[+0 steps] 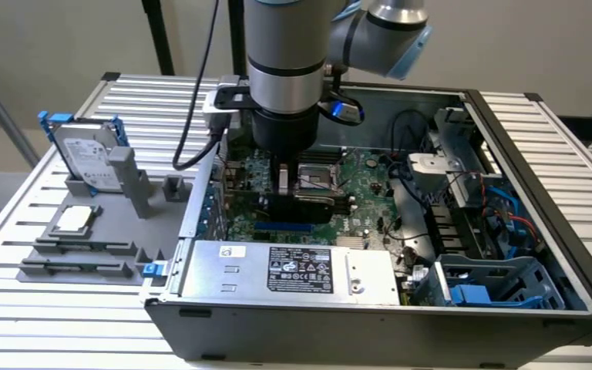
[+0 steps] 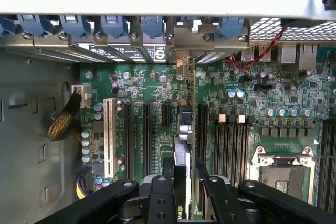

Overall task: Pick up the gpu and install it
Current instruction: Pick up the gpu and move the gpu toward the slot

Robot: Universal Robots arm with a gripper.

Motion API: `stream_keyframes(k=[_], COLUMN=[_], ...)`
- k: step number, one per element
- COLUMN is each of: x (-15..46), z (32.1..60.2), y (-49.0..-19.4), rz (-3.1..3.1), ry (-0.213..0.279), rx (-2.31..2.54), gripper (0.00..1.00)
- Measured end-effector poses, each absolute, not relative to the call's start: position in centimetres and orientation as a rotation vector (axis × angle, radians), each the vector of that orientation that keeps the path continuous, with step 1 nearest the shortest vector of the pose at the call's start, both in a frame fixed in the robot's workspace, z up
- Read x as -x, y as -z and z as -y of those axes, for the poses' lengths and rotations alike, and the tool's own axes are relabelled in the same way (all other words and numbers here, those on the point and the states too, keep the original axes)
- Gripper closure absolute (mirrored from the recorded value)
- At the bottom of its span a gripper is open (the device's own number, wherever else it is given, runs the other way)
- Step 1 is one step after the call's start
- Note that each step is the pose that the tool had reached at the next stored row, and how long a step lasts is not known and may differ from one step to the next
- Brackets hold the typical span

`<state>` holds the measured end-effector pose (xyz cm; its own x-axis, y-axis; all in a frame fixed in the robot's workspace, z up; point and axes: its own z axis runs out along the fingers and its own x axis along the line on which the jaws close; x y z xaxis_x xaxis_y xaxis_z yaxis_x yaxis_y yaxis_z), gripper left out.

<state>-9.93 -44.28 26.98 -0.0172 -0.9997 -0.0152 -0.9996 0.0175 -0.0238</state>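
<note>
The gpu (image 1: pixel 308 206) stands on edge inside the open computer case, low over the large green motherboard (image 1: pixel 363 181). In the wrist view the gpu (image 2: pixel 181 148) shows edge-on, running along an expansion slot to its silver end bracket (image 2: pixel 185 39) at the case's rear wall. My gripper (image 1: pixel 287 182) reaches straight down into the case. Its black fingers (image 2: pixel 167 174) sit on either side of the card, shut on it. I cannot tell whether the card's bottom edge is fully down in the slot.
A silver hard drive in a blue frame (image 1: pixel 85 150) and a CPU chip (image 1: pixel 75 220) sit on a grey fixture at the exterior view's left. The power supply (image 1: pixel 286 270), cable bundles (image 1: pixel 450 200) and a blue drive cage (image 1: pixel 492 285) crowd the case. The CPU socket (image 2: pixel 283 166) lies beside the card.
</note>
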Motion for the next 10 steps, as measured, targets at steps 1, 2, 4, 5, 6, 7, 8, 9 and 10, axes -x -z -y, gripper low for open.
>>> stream_keyframes(k=[1,2,4,5,6,7,8,9,10], x=[9.93,9.93,9.93,9.93,9.93,9.93,9.93,9.93,9.93], z=[44.28,44.28,44.28,44.28,44.28,44.28,44.28,44.28,44.28], y=[-26.95,-26.91,-26.85,-26.81,-26.76,-26.71,-26.65,-26.61,-26.56], rz=[-2.221,-2.22,-2.22,-2.22,-2.22,-2.22,-2.22,-2.22,-2.22], ry=[0.01,0.01,0.01,0.01,0.01,0.01,0.01,0.01,0.01], rx=[2.183,2.183,2.184,2.184,2.184,2.184,2.184,2.184,2.184], gripper=[0.74,0.74,0.74,0.74,0.74,0.74,0.74,0.74,0.74])
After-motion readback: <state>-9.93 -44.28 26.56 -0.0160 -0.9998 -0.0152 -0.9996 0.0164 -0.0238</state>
